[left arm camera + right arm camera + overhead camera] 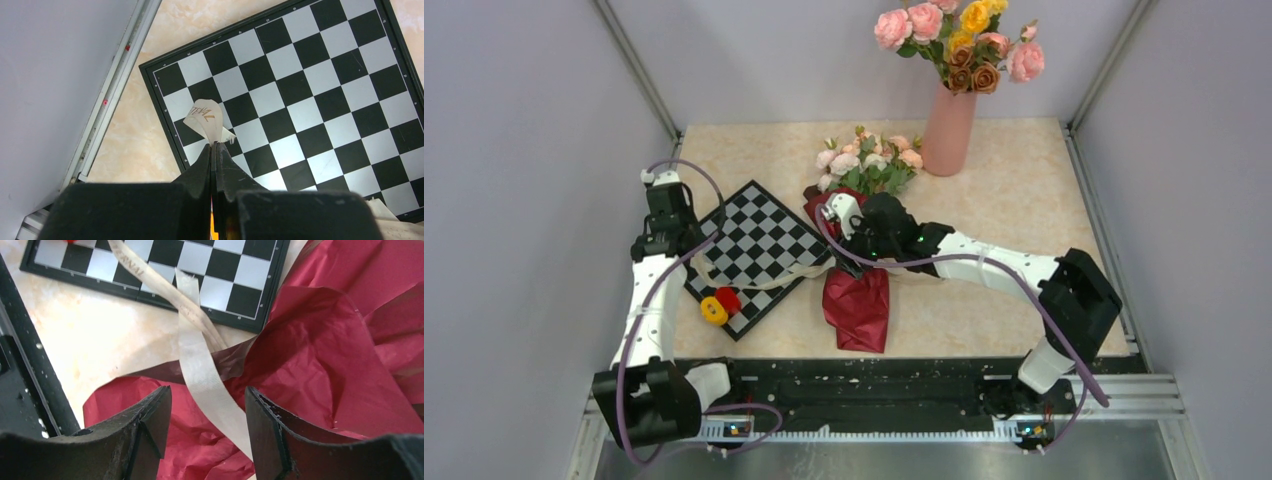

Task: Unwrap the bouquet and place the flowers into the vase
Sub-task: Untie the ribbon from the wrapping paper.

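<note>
The bouquet lies in mid-table: its small pale flowers [869, 165] point towards the back and its dark red paper [859, 300] spreads towards the front. The salmon-pink vase [949, 130] stands just behind it, holding larger roses. A cream ribbon [769, 282] runs from the bouquet across the chessboard. My left gripper [686, 243] [214, 145] is shut on the ribbon's end [204, 116]. My right gripper [852, 262] [207, 392] hangs open over the red paper [320, 355]. The ribbon [200, 370] passes between its fingers without touching them.
A black-and-white chessboard [759, 240] lies left of the bouquet, with a red piece [727, 298] and a yellow piece [714, 311] at its near corner. Grey walls close in both sides, and a black rail [904, 385] runs along the front.
</note>
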Motion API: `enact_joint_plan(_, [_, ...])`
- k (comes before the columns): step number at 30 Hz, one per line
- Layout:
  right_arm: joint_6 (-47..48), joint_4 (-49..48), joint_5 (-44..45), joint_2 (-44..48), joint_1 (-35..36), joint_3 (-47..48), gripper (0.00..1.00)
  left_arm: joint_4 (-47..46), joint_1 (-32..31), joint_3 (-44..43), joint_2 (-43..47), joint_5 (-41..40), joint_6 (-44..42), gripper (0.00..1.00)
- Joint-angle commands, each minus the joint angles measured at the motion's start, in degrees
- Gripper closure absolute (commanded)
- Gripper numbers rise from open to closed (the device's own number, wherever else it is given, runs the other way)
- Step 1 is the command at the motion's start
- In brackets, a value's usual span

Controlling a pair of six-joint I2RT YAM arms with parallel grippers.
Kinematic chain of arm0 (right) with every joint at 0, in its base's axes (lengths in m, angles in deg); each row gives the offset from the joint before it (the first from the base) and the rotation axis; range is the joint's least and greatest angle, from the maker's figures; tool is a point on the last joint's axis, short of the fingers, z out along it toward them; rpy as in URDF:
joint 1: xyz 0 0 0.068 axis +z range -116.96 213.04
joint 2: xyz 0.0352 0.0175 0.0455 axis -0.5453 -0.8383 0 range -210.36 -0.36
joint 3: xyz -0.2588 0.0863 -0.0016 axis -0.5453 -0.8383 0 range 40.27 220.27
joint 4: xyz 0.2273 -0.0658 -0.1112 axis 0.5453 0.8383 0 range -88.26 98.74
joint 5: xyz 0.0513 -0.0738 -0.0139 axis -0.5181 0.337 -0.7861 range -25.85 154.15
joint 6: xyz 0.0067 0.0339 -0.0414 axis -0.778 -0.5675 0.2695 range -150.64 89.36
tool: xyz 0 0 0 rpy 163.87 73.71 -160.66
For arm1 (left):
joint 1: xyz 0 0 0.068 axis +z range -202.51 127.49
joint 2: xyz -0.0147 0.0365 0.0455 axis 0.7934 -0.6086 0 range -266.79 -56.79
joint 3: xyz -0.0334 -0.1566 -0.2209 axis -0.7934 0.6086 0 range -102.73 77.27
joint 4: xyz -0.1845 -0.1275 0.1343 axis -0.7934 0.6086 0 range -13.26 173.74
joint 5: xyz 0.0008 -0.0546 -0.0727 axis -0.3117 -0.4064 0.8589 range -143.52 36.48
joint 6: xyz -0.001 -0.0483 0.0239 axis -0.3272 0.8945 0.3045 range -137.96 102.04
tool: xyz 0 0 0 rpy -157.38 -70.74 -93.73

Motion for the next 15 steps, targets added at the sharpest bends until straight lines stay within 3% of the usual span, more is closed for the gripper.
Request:
enact_joint_plan(1, [3.8, 2.0, 0.4, -1.4, 1.3, 3.3, 0.43, -0.1, 0.3, -1.0, -0.7, 1.4, -0.4, 1.00])
enact_joint_plan(11, [5.3, 2.9, 1.3, -3.0, 2.3, 3.0, 0.46, -0.3, 0.3, -0.9, -0.6, 1.5, -0.4, 1.00])
enact_joint_plan(15, [5.4, 2.3, 3.3, -3.1, 2.6, 2.5, 0.55, -0.2, 0.3, -0.9, -0.3, 1.3, -0.5, 1.00])
